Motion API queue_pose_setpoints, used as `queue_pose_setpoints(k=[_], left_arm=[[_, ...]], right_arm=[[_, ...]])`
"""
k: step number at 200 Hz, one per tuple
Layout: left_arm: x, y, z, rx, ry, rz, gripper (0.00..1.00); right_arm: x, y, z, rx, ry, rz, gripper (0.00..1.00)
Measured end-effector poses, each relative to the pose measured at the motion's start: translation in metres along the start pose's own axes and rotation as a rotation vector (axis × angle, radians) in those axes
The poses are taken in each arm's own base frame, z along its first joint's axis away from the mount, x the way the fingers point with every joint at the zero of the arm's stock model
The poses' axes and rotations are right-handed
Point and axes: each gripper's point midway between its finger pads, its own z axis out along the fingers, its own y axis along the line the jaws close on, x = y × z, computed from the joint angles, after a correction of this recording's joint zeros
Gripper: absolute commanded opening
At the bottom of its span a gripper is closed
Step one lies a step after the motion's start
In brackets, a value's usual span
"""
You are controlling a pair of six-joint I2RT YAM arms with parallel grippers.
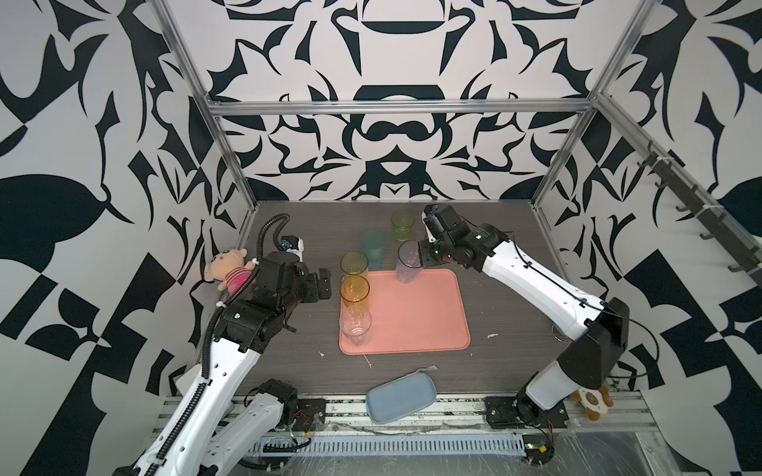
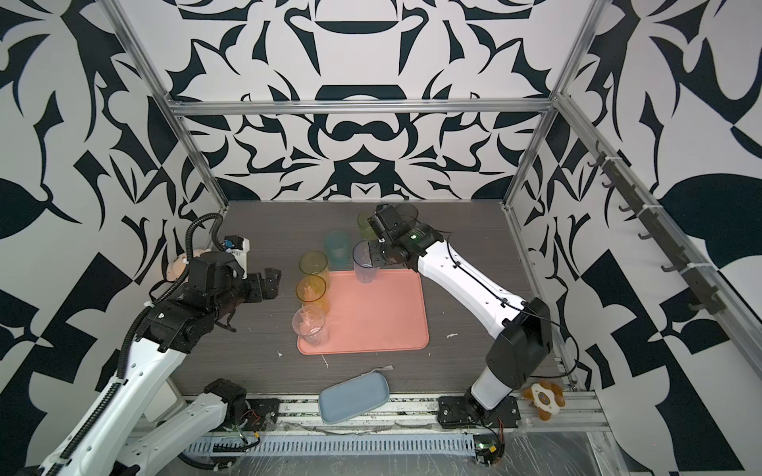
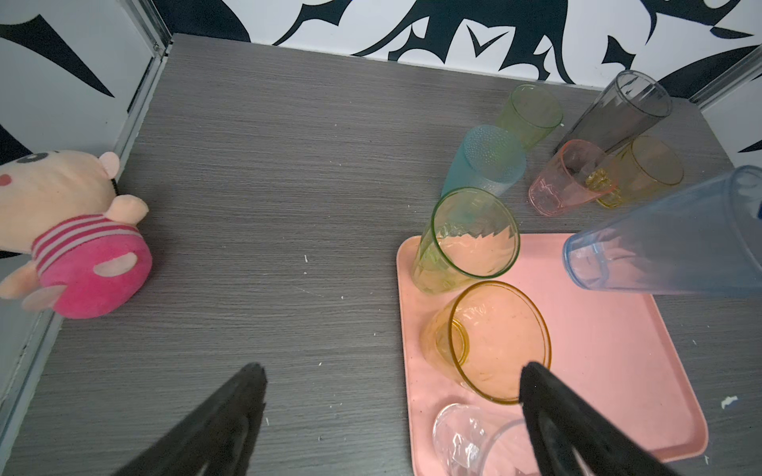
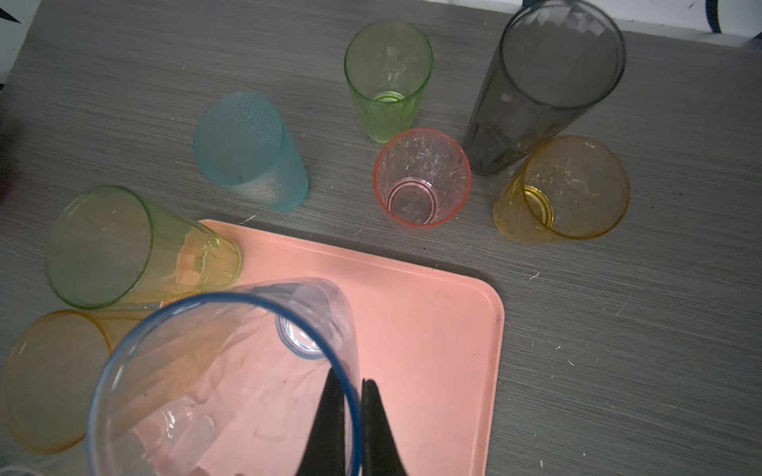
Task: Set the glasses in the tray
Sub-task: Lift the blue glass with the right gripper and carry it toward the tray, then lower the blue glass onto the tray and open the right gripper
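Three stand upright in a row along the left edge of the tray: the green-yellow glass on the far left corner, the amber glass just nearer than it, and the clear glass at the near left corner. A fourth, the blue glass, is at the tray's far edge, gripped by the right gripper. In the right wrist view one finger is inside the rim and one outside, clamped tight on the wall. Its base hangs above the tray.

Five more are on the table beyond the tray. The teal glass stands mouth up, just behind the green-yellow glass. The green glass is farther back. The right wrist view shows the pink glass near the tray's far edge, the yellow glass beside it, and the tall grey glass just behind those two.

The left gripper is spread wide and empty, over the table just left of the tray and level with the amber glass.

A dish lies at the table's near edge, and a plush toy sits by the left wall
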Motion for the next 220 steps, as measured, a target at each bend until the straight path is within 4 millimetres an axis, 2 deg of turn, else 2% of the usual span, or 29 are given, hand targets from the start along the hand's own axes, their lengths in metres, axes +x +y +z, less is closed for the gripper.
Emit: queue_pose_setpoints(k=[87, 220], left_arm=[[0.0, 0.0, 0.0, 0.0, 0.0, 0.0, 1.0], [0.0, 0.0, 0.001, -0.001, 0.004, 0.001, 1.0]], right_arm=[[0.014, -0.003, 0.039, 0.059, 0.05, -0.006, 0.0], [0.025, -0.002, 0.07, 0.079, 0.098, -0.01, 0.0]])
